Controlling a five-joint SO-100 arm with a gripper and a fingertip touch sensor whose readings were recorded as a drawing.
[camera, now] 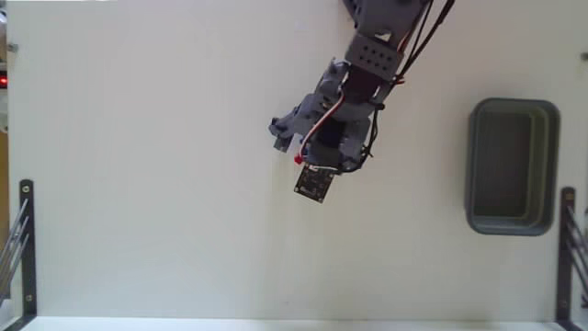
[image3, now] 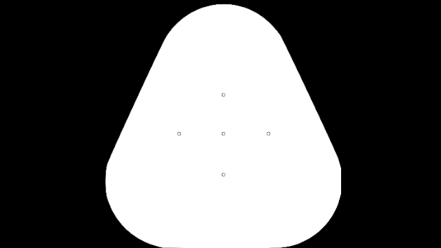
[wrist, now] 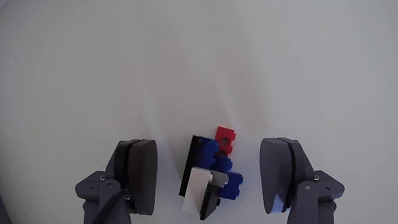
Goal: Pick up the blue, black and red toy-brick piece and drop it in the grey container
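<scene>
Claw [wrist: 213, 180] wide open w/ smooth rounded grey pads straddling studded plastic brick piece [wrist: 214, 171], no grip.

- white table [camera: 147, 184] fills the fixed view; its surface is plain and matte
- black metal bracket [camera: 26, 248] stands upright at the table's lower left edge
- a second black bracket [camera: 567, 253] stands at the table's lower right edge
</scene>
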